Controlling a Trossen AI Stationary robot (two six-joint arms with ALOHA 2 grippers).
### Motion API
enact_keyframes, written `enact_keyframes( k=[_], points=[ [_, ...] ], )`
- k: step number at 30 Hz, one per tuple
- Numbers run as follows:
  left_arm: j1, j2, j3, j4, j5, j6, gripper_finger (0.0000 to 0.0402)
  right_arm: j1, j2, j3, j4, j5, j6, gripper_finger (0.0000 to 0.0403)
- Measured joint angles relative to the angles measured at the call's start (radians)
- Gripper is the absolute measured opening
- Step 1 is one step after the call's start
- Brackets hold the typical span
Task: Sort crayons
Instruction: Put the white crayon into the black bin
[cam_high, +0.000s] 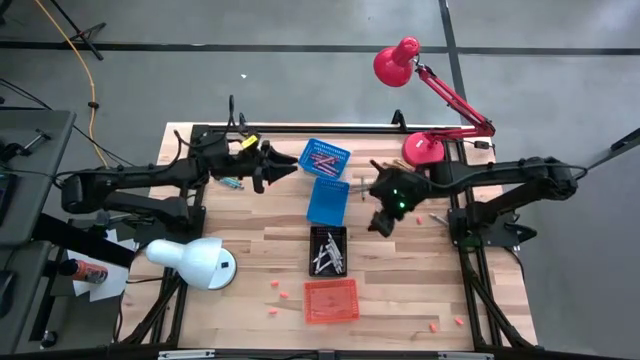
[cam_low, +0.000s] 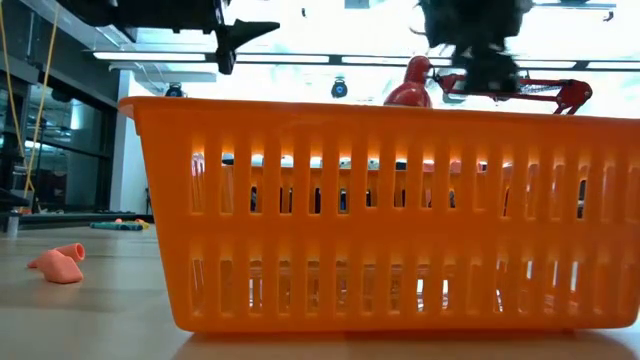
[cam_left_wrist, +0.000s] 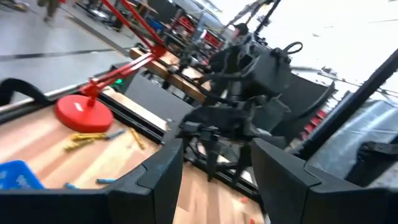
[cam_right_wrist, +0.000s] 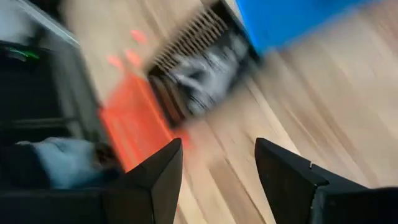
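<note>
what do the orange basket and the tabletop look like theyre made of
The orange basket looks like moulded plastic: even bright colour, smooth slightly glossy walls, rows of regular slots that light shines through. The tabletop looks like wood, likely joined strips with a smooth matte finish: pale boards with grain and seams running lengthwise.

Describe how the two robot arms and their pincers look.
Both arms are dark, near-black jointed links with black cables running along them. The left arm carries a yellow marking near its wrist; the right arm shows a small green light by its wrist. Each ends in a pincer, left pincer, right pincer, with two dark, wedge-shaped fingers.
</note>
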Motion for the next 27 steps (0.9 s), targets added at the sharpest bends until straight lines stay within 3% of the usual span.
enact_keyframes(
  k=[10, 17, 21, 27],
  points=[
    [-0.068, -0.001, 0.0, 0.047, -0.013, -0.042, 0.0177, 0.104, 0.025, -0.007, -0.669, 0.22, 0.06, 0.0195],
    [-0.098, 0.0, 0.0, 0.043, -0.193, -0.062, 0.0177, 0.025, 0.027, -0.204, -0.672, 0.207, -0.099, 0.0195],
    [-0.1, 0.0, 0.0, 0.042, -0.219, -0.062, 0.0177, -0.088, 0.034, -0.299, -0.582, 0.212, -0.157, 0.0192],
    [-0.099, 0.0, 0.0, 0.047, -0.225, -0.059, 0.0177, -0.227, 0.135, -0.284, -0.512, 0.259, -0.253, 0.0173]
  ],
)
